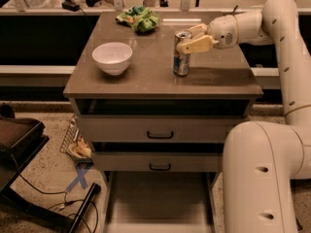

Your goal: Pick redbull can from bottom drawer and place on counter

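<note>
The redbull can [181, 57] stands upright on the counter [146, 76], right of its middle. My gripper [186, 39] reaches in from the right at the height of the can's top. Its two tan fingers [197, 45] straddle the can's upper part, spread much wider than the can, so it is open. The bottom drawer [156, 198] is pulled out at the foot of the cabinet, and its flat floor is bare.
A white bowl [112, 57] sits on the counter's left side and a green crumpled bag [139, 18] at its back edge. Two upper drawers with black handles [160, 135] are shut. A dark cart [19, 144] and cables stand on the floor at the left.
</note>
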You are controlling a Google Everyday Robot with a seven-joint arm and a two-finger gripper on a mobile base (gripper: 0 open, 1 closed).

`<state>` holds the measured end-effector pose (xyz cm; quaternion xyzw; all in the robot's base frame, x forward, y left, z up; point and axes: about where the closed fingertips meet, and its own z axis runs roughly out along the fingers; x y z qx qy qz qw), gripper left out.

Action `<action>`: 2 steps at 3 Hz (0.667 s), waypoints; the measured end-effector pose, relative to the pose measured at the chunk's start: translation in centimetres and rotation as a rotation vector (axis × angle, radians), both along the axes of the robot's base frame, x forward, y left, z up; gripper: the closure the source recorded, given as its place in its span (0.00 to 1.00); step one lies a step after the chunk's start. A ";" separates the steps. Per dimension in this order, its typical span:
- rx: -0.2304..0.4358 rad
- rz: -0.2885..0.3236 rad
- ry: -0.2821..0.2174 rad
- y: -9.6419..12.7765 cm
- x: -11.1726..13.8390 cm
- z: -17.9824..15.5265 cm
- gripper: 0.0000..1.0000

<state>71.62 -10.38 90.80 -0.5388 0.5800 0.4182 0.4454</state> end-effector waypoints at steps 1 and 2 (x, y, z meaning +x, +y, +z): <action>0.003 -0.003 0.000 0.3 0.3 0.0 0.13; 0.006 -0.005 0.000 0.7 0.5 -0.1 0.00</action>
